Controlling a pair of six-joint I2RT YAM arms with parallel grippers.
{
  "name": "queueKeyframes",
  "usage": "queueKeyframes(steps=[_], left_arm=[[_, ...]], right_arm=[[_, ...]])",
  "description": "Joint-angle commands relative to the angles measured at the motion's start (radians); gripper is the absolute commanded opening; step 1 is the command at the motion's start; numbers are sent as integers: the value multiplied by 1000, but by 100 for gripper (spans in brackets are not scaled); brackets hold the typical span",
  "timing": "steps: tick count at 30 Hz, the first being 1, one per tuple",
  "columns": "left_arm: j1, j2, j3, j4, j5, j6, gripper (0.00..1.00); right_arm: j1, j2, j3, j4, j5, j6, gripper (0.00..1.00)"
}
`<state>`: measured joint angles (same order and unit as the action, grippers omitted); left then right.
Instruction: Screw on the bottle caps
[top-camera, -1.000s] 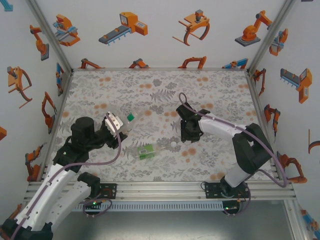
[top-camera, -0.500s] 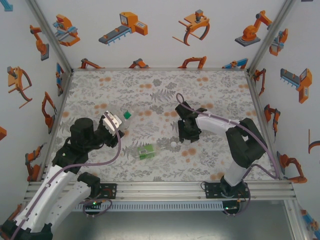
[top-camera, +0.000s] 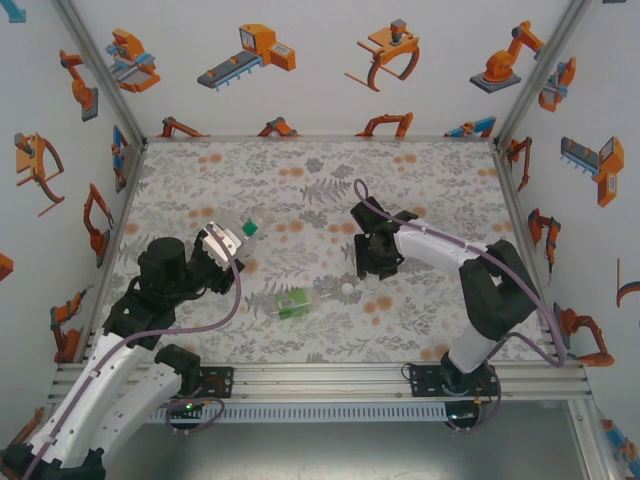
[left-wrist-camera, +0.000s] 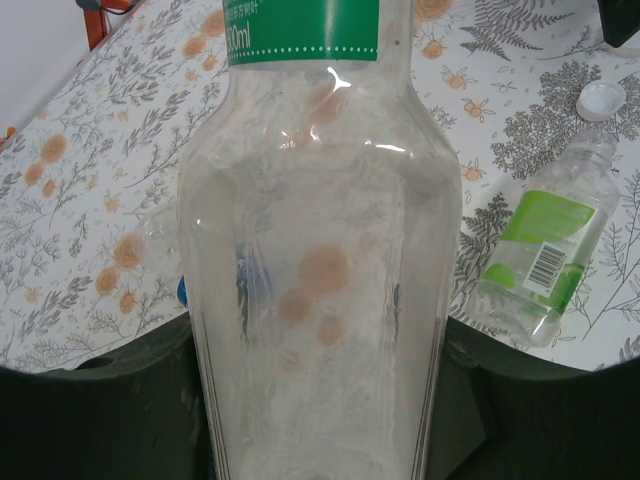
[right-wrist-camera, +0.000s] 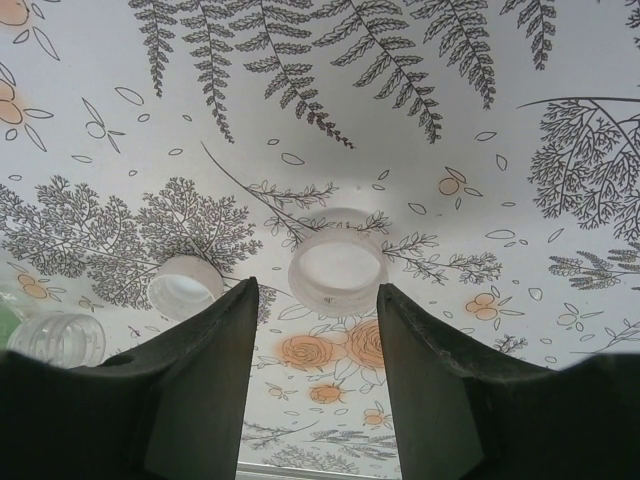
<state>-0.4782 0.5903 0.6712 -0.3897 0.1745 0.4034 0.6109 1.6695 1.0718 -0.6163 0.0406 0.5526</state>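
3 bottles: green-banded bottle (left-wrist-camera: 320, 250) in the left tool (top-camera: 224, 244), lime-labelled bottle (left-wrist-camera: 535, 255) right of it, clear bottle with some blue behind the held one. 2 white caps: centre cap (right-wrist-camera: 338, 272) within the right tool (right-wrist-camera: 317, 290), side cap (right-wrist-camera: 186, 285) beside it.

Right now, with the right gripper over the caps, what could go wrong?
A second cap lies close beside the white cap, and the right gripper's open jaws may nudge it away. The white cap looks open side up, so it may need flipping. A lying bottle could roll if bumped.
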Motion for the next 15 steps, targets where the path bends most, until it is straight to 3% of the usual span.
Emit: queueKeyframes(steps=[1,15], left_arm=[[-5,-2,-6,1,-3,-14,40],[-5,-21,-28,32,13,-16,39]], right_arm=[[-5,-23,-8,-17,-7,11,49],[-5,13,-17,-11,-13,11,49]])
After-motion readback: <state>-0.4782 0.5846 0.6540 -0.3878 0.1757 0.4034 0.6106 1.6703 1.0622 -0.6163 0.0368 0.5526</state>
